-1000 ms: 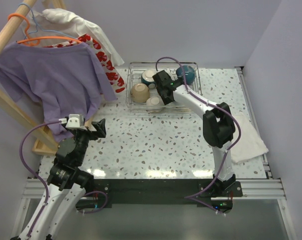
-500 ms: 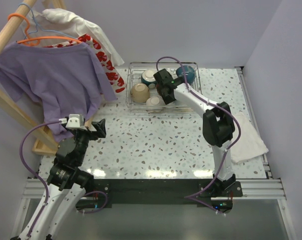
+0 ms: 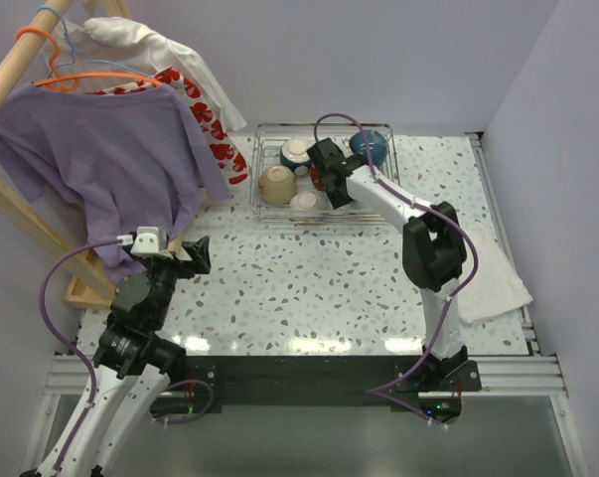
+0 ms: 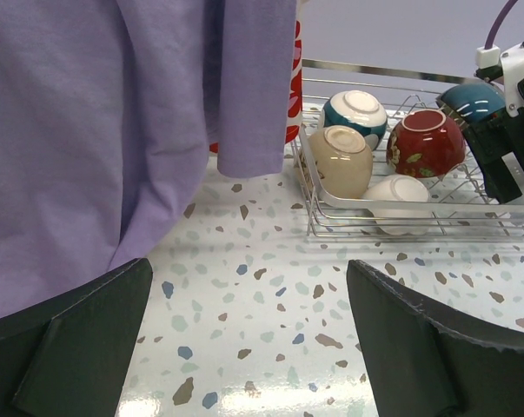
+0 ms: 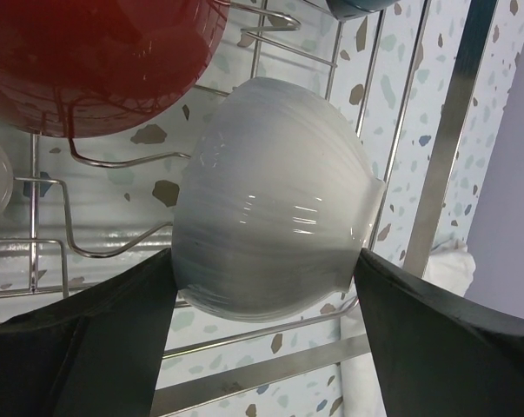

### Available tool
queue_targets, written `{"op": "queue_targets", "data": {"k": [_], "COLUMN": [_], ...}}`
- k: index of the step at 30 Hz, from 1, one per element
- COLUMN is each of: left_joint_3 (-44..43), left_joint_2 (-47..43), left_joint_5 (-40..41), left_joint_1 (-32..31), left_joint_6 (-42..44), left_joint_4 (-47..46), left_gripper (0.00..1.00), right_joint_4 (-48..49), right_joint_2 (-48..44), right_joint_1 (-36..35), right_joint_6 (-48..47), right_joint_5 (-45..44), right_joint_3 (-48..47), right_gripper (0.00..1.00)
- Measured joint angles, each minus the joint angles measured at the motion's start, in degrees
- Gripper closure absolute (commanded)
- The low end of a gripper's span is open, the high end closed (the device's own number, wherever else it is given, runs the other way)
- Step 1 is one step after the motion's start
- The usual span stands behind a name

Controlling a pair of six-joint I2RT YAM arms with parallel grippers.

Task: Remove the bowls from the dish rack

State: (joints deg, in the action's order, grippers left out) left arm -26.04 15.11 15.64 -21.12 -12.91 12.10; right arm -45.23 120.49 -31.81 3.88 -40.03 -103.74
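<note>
The dish rack (image 3: 378, 189) stands at the back of the table. In the right wrist view a white bowl (image 5: 270, 226) lies on its side on the rack wires (image 5: 399, 165), and my right gripper (image 5: 262, 295) is closing on it, one finger at each side. A dark red bowl (image 5: 96, 61) sits just beyond it. The left wrist view shows a teal-and-white bowl (image 4: 354, 111), a tan bowl (image 4: 344, 161), a cream bowl (image 4: 399, 191), the dark red bowl (image 4: 425, 143) and a teal bowl (image 4: 470, 100). My left gripper (image 4: 248, 339) hangs open over bare table, far from the rack.
A purple shirt (image 3: 100, 159) and other clothes hang from a wooden frame (image 3: 21, 214) at the left, close to my left arm. A white towel (image 3: 493, 283) lies at the right edge. Speckled tabletop (image 3: 309, 278) lies between the rack and the arm bases.
My right gripper has slid a little to the right within the rack and its fingers have narrowed onto the white bowl. The left arm has not moved.
</note>
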Motion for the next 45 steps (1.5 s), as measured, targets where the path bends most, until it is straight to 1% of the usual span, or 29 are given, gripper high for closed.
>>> {"op": "queue_targets", "data": {"k": [7, 18, 21, 22, 26, 29, 30, 35, 39, 42, 45], "left_joint_3": [0.00, 0.00, 0.00, 0.00, 0.00, 0.00, 0.00, 0.00, 0.00, -0.59, -2.56], "left_joint_2": [0.28, 0.37, 0.44, 0.50, 0.96, 1.27, 1.46, 3.21, 6.95, 12.17, 18.99], "left_joint_5": [0.00, 0.00, -0.02, -0.13, -0.90, -2.21, -2.73, -8.63, -14.99, -20.31, -25.40], "left_joint_1": [0.00, 0.00, 0.00, 0.00, 0.00, 0.00, 0.00, 0.00, 0.00, -0.02, -0.31], "left_joint_6": [0.00, 0.00, 0.00, 0.02, 0.07, 0.28, 0.33, 0.17, 0.00, 0.07, 0.11], "left_joint_4": [0.02, 0.02, 0.02, 0.00, -0.02, -0.22, -0.48, -2.78, -6.84, -9.99, -13.16], "left_gripper": [0.00, 0.00, 0.00, 0.00, 0.00, 0.00, 0.02, 0.03, 0.02, 0.00, 0.02], "right_joint_4": [1.51, 2.23, 1.90, 1.90, 1.95, 1.95, 1.97, 2.01, 1.99, 2.21, 2.34], "right_joint_2": [-0.17, -2.34, -3.58, -4.04, -5.95, -7.28, -7.80, -9.62, -10.75, -12.37, -14.38], "right_joint_1": [-0.07, 0.13, 0.37, 0.39, 0.46, 0.46, 0.52, 1.11, 2.34, 3.30, 4.20], "right_joint_6": [0.13, -0.13, -0.35, -0.44, -0.50, -0.44, -0.37, 0.52, 1.99, 3.43, 4.74], "right_joint_5": [-1.60, -2.40, -2.40, -2.40, -1.38, -0.04, 0.72, 4.17, 8.17, 11.23, 13.70], "right_joint_3": [1.29, 2.93, 2.99, 2.99, 2.99, 2.99, 2.99, 2.99, 2.99, 3.28, 3.54], "right_gripper": [0.28, 0.37, 0.44, 0.48, 0.58, 0.64, 0.69, 0.80, 0.83, 0.88, 0.93]}}
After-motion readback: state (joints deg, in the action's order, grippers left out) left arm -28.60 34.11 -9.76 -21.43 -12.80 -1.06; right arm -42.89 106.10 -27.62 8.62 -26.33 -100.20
